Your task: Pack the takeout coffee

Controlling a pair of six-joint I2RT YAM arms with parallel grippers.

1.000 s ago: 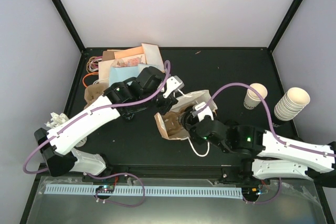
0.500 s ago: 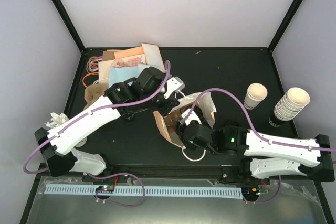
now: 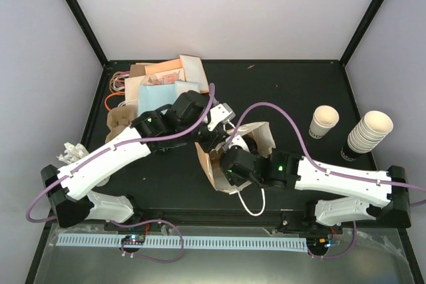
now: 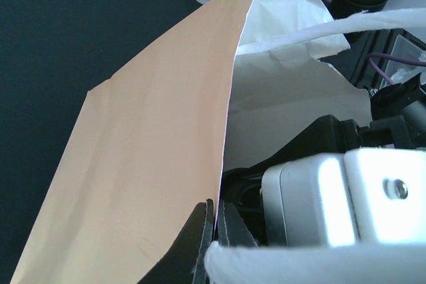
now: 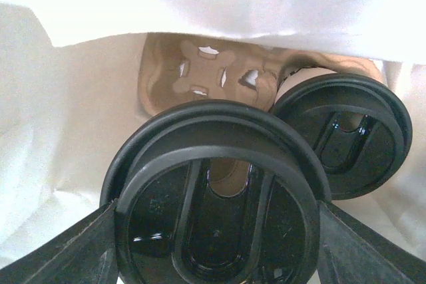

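Observation:
The takeout coffee shows only in the right wrist view, as a round black lid (image 5: 216, 194) filling the frame. My right gripper (image 5: 216, 231) is shut on it from both sides, down inside the paper bag (image 3: 261, 139). A second black-lidded cup (image 5: 346, 139) stands beside it in a brown cardboard carrier (image 5: 200, 74) on the bag's floor. My left gripper (image 4: 216, 221) is shut on the bag's wall (image 4: 153, 151), brown outside and white inside, and holds the mouth open. In the top view it (image 3: 217, 135) is at the bag's left rim.
A lidless white cup with black lettering (image 3: 324, 122) and a stack of cream cups (image 3: 370, 131) stand at the right. Paper bags and sleeves are piled at the back left (image 3: 156, 78). White plastic cutlery stands in a cup at the far left.
My right arm has moved left and reached into the bag with the lidded cup. My left gripper has kept its hold on the bag's wall.

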